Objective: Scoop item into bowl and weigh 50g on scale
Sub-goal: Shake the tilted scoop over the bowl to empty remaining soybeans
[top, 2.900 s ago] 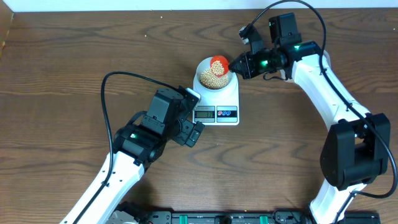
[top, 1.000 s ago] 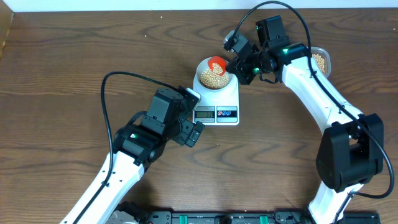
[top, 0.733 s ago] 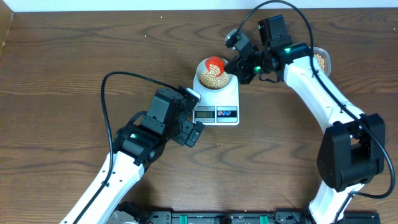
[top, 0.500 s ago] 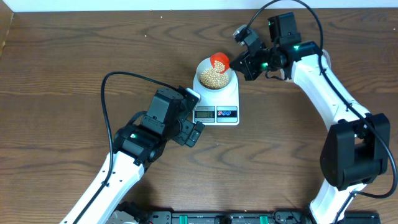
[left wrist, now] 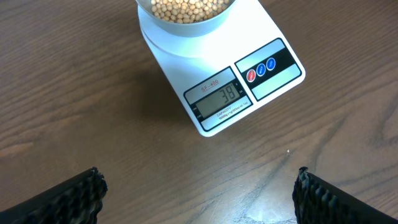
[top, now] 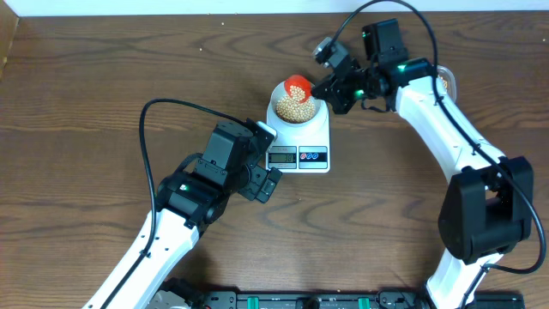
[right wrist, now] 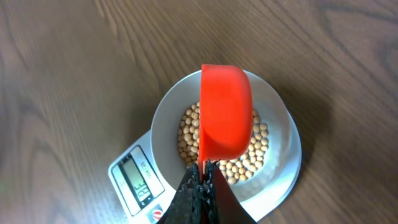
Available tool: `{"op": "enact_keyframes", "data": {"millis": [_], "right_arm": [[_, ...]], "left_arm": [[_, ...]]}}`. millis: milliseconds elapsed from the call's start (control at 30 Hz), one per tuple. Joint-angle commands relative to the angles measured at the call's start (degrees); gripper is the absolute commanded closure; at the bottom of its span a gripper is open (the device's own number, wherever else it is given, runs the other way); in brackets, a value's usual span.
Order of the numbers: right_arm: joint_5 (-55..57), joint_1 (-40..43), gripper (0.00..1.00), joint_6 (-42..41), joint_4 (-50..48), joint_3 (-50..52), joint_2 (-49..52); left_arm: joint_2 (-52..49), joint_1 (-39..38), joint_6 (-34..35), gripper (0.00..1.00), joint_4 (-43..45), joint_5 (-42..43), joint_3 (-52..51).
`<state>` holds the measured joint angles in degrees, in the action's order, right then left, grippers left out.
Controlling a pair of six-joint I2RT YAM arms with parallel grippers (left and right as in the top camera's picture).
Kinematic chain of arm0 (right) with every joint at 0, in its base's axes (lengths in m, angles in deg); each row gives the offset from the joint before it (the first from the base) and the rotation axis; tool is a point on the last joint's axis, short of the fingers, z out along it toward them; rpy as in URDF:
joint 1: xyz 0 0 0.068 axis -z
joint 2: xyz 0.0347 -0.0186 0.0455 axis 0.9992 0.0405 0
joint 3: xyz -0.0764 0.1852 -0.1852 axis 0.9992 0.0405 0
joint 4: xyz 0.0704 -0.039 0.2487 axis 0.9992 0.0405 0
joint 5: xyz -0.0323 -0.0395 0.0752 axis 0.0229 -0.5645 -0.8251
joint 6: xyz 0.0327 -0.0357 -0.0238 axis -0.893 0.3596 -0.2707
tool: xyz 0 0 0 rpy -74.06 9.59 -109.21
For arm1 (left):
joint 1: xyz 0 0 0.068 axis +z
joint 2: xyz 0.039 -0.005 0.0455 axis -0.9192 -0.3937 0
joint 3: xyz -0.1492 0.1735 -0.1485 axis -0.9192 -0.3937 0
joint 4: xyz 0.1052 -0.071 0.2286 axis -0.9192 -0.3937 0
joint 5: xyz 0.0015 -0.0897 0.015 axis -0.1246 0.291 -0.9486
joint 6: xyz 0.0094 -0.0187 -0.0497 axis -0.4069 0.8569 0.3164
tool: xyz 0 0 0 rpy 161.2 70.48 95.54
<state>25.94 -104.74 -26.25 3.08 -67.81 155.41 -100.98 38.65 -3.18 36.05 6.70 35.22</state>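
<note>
The white scale stands mid-table with the pale bowl on it, holding a layer of beige beans. Its display reads 38. My right gripper is shut on the handle of a red scoop, which is tipped on its side above the bowl's far rim. My left gripper is open and empty over bare wood just in front of the scale; its fingers stand wide apart. The bowl and scale show at the top of the left wrist view.
A clear tub of beans peeks out behind my right arm at the right rear. A white wall edge runs along the table's far side. The left arm's black cable loops over the wood left of the scale.
My right gripper has rocked the red scoop over the bowl, swinging back and forth and turning it from open-side-up to tipped on its side. The left arm has not moved.
</note>
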Motion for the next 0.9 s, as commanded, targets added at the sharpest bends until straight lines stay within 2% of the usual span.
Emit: {"op": "enact_keyframes", "data": {"millis": [0, 267, 867], "right_arm": [[4.6, -1.7, 0.99, 5.2, 0.2, -1.1, -1.9], [7.4, -2.9, 0.99, 9.7, 0.2, -1.1, -1.9], [6.0, -2.9, 0.99, 8.1, 1.1, -1.1, -1.9]], "left_arm": [[0.5, 0.2, 0.3, 0.02, -0.2, 0.5, 1.7], [0.5, 0.2, 0.3, 0.02, -0.2, 0.5, 1.6], [0.5, 0.2, 0.3, 0.02, -0.2, 0.5, 1.6]]}}
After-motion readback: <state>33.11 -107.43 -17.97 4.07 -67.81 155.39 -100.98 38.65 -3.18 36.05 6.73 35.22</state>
